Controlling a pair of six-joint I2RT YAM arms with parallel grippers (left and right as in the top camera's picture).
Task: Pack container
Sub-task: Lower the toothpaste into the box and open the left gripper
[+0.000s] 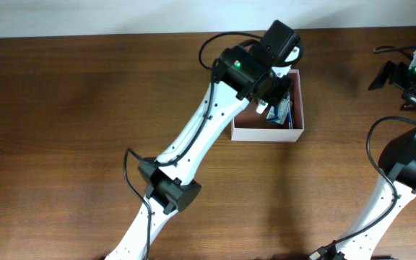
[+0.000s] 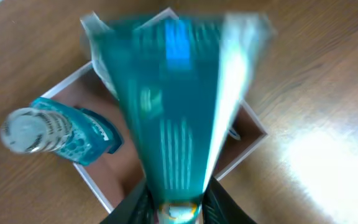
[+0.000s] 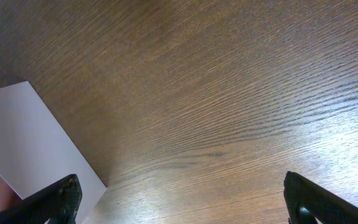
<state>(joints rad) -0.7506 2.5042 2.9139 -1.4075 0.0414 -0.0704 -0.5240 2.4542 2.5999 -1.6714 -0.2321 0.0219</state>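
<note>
The container [image 1: 266, 133] is a square white-walled box with a reddish-brown inside, at the table's back middle. My left gripper [image 1: 271, 92] hangs over it, shut on a teal tube [image 2: 173, 112] that points down into the box and is blurred in the left wrist view. The jaws [image 2: 178, 205] clamp the tube's end. A second teal tube with a white cap [image 2: 55, 134] leans inside the container [image 2: 253, 127] at its left side. My right gripper [image 3: 179, 193] is open and empty above bare wood, with the container's white wall [image 3: 30, 143] at its left.
The right arm [image 1: 403, 76] rests at the table's far right edge, with black cables beside it. The left arm's links [image 1: 193, 137] stretch diagonally from the front edge to the container. Brown wooden tabletop [image 1: 63, 108] lies all around.
</note>
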